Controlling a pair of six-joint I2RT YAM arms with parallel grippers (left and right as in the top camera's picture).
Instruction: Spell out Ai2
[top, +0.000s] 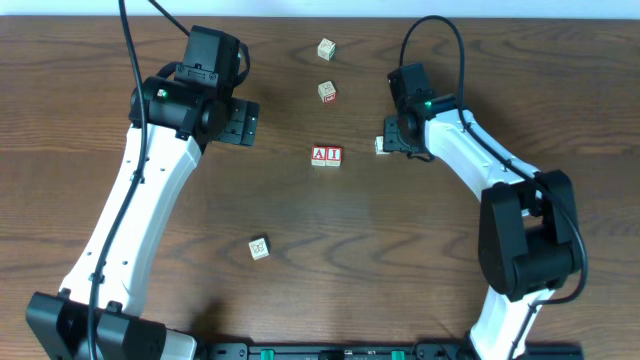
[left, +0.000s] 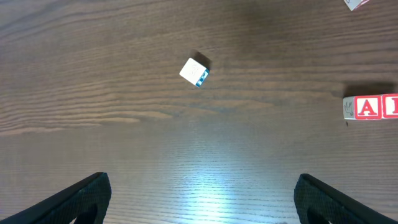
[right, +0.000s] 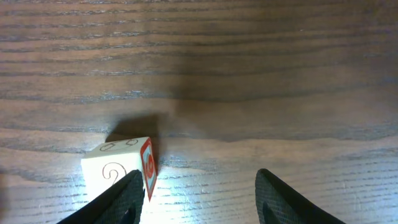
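- Closest to my right wrist camera, the right gripper (right: 199, 183) holds its fingers apart, with only bare table (right: 249, 62) between them. The 2 cube (right: 115, 171) sits at one fingertip (right: 127, 190), outside the gap; I cannot tell if they touch.
- Only this view shows the cube's pale face with an outlined 2 and a red-framed side.
- The left gripper (left: 203, 190) is spread wide, with a cube with a blue side (left: 194, 71) lying beyond it.
- The A cube (left: 364, 107) shows at the frame edge, and the I cube (left: 392, 106) is cut off.
- Overhead, A and I touch side by side. The 2 cube lies near them on the right arm's side, apart, its number unreadable.
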